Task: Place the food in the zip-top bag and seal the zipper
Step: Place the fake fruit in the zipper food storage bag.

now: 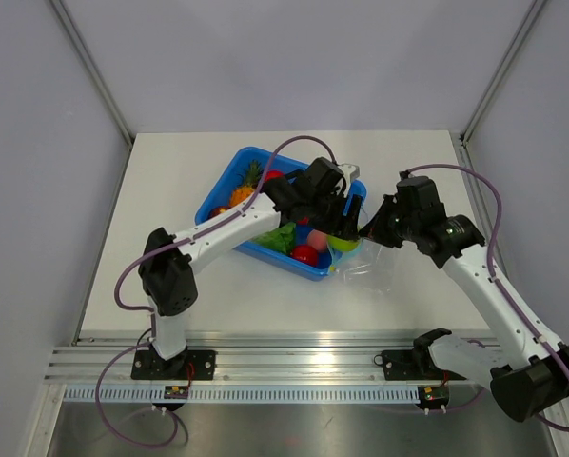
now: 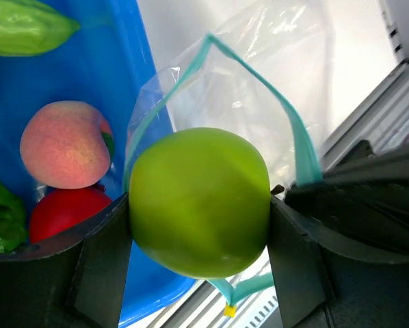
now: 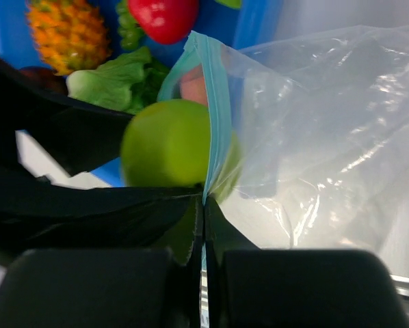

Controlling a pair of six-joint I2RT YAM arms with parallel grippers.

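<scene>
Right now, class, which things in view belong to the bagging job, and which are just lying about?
Job: green apple in the left end effector; zip-top bag, its zipper pinched by the right end effector; peach, red apple, pineapple, lettuce.
Lying about: blue tray; table.

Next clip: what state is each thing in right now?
left tool: closed on the green apple.
green apple: held at the bag's mouth, not released.
right tool: shut, pinching the zipper.
zip-top bag: mouth open.
zipper: unsealed.
blue tray: holds the other toy food.
</scene>
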